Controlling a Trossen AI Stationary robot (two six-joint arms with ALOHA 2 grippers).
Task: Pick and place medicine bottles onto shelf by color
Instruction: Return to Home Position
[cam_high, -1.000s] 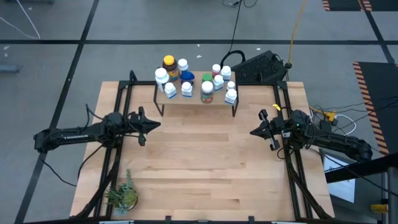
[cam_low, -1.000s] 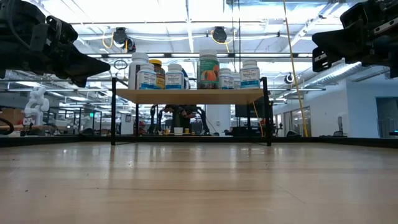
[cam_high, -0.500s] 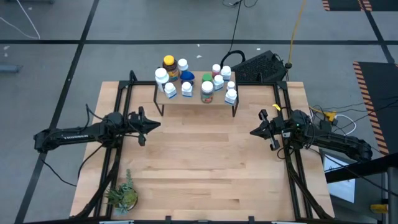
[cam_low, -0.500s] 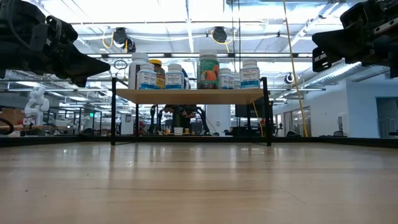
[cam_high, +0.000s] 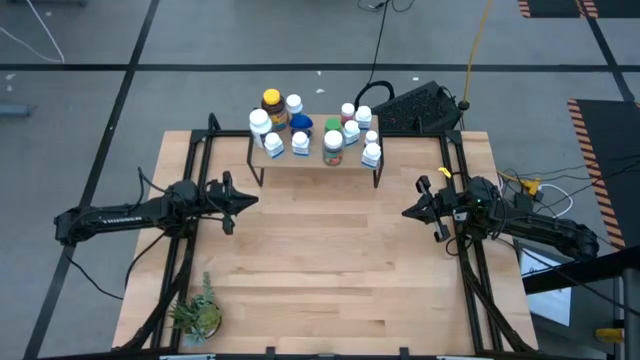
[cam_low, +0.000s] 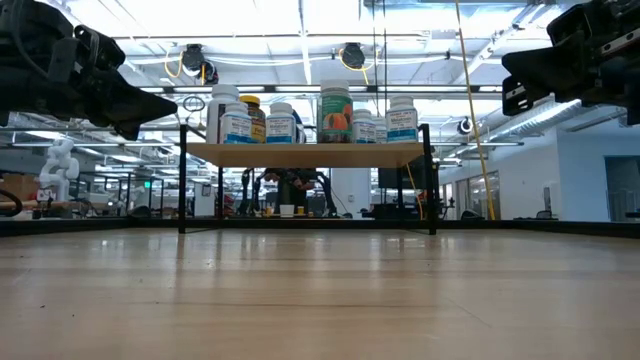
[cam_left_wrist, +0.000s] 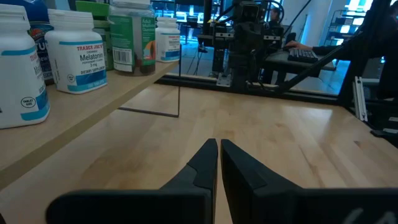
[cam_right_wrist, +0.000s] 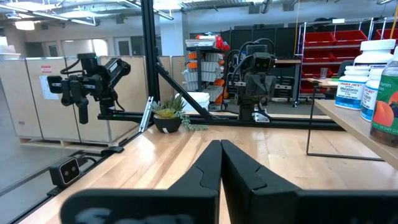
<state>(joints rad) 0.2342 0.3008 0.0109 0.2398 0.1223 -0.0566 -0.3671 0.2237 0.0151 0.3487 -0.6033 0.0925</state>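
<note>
Several medicine bottles (cam_high: 315, 125) stand upright on their bases on the shelf (cam_high: 318, 157), a small light-wood board on thin black legs at the table's far middle. Most are white with blue labels; an amber yellow-capped one (cam_high: 271, 104), a blue one (cam_high: 301, 124) and a green-capped one (cam_low: 334, 108) stand among them. My left gripper (cam_high: 250, 200) hovers shut above the table's left side, holding nothing. My right gripper (cam_high: 408, 213) hovers shut above the right side, also holding nothing. Both point toward the table's middle, well short of the shelf.
A small green potted plant (cam_high: 198, 314) stands near the table's near left corner. Black frame rails (cam_high: 190, 160) run along both table sides. A dark keyboard (cam_high: 418, 107) lies beyond the far right edge. Bare tabletop (cam_high: 330, 270) stretches between the two grippers.
</note>
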